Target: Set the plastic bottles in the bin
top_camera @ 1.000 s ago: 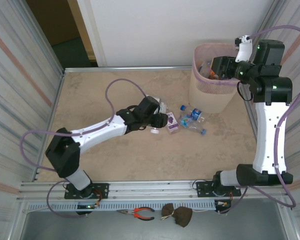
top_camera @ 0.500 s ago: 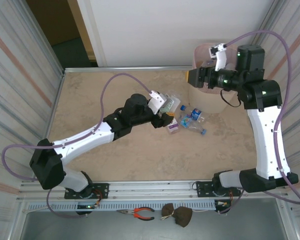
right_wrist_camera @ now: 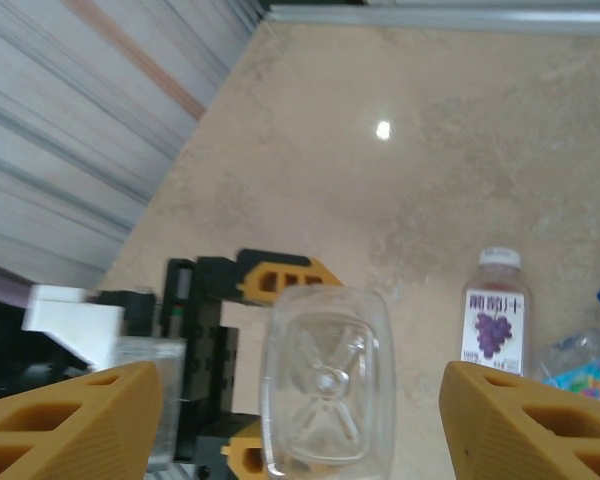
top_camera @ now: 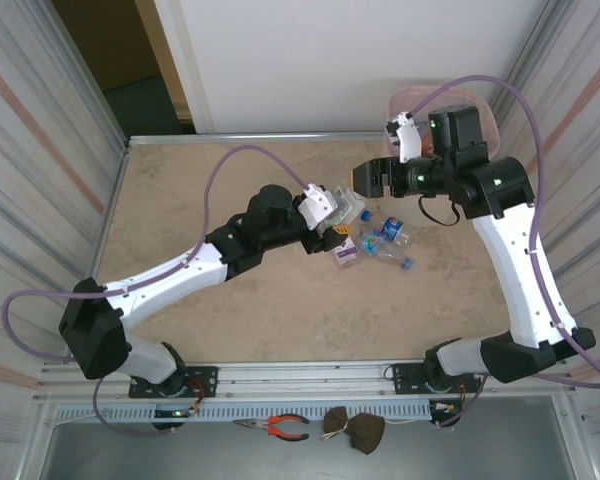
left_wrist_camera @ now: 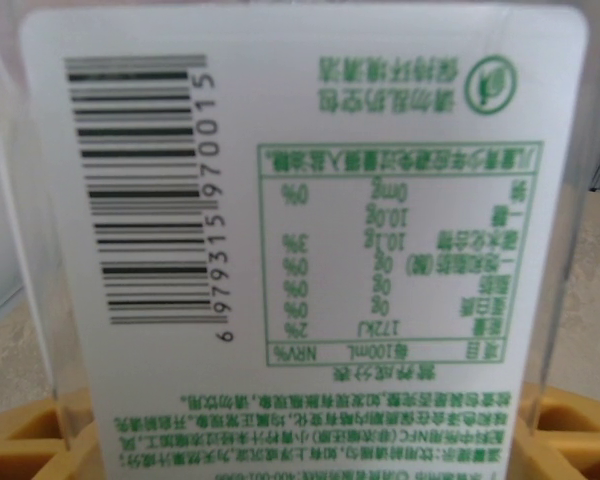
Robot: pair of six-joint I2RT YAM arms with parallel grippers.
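Labelled clear bottle (left_wrist_camera: 310, 250), close up

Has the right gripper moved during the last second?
Yes. The right gripper was over the bin; in the top view it has swung left and down, off the bin.

Beige tabletop (top_camera: 200, 180), ribbed side walls (top_camera: 30, 180), perhaps a doorway (top_camera: 120, 70).

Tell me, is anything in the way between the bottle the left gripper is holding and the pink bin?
Yes. The right gripper, open and empty, hangs between the bottle held in the left gripper and the bin. The right arm also crosses in front of the bin.
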